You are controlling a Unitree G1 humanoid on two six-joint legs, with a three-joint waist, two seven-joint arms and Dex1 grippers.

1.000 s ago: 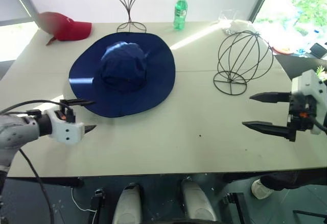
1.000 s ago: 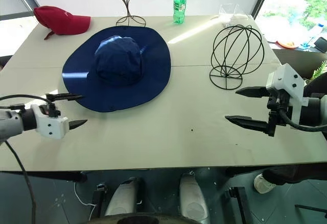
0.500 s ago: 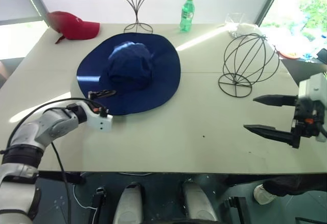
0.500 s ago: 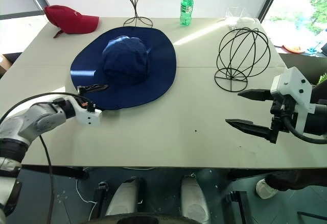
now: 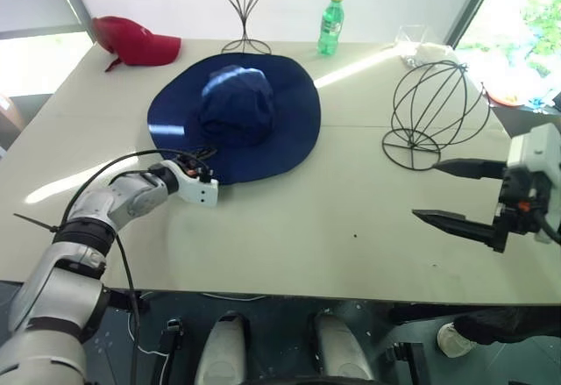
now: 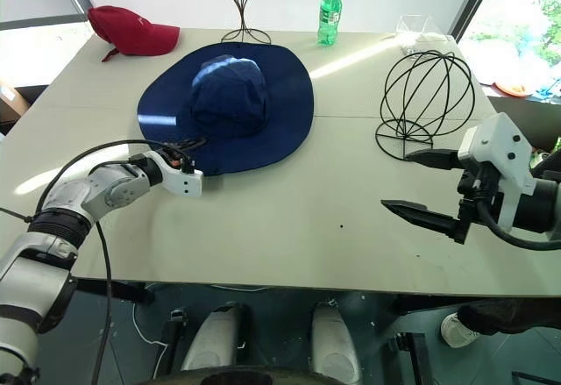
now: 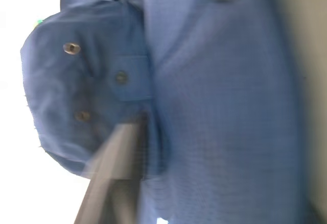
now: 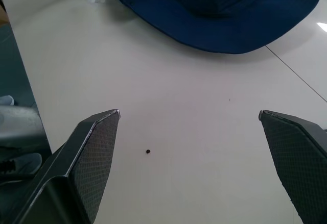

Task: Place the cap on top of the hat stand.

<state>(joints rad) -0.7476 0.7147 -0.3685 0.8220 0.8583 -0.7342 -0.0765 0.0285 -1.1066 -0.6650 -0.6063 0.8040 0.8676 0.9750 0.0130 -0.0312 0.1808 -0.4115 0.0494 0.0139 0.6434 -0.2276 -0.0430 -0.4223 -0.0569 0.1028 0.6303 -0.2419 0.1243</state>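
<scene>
Cap (image 5: 235, 115), a navy sun hat with a wide floppy brim and a soft domed crown, lies flat on the pale surface (image 5: 298, 218) in the left eye view; the left pincer (image 5: 200, 167) sits at its near brim edge, closing on it, though I cannot tell whether fabric is caught. In the right eye view the hat stand (image 6: 427, 100), a black wire globe on a ring base, stands well apart to the cap's right, and the right pincer (image 6: 419, 186) hovers near it, spread wide and empty. The left wrist view shows blue cloth, crown eyelets and one blurred finger (image 7: 115, 175) over the brim. The right wrist view shows bare surface between parted fingers (image 8: 89, 155). Likely risk: a thin pinch slips or folds the limp brim when lifted.
</scene>
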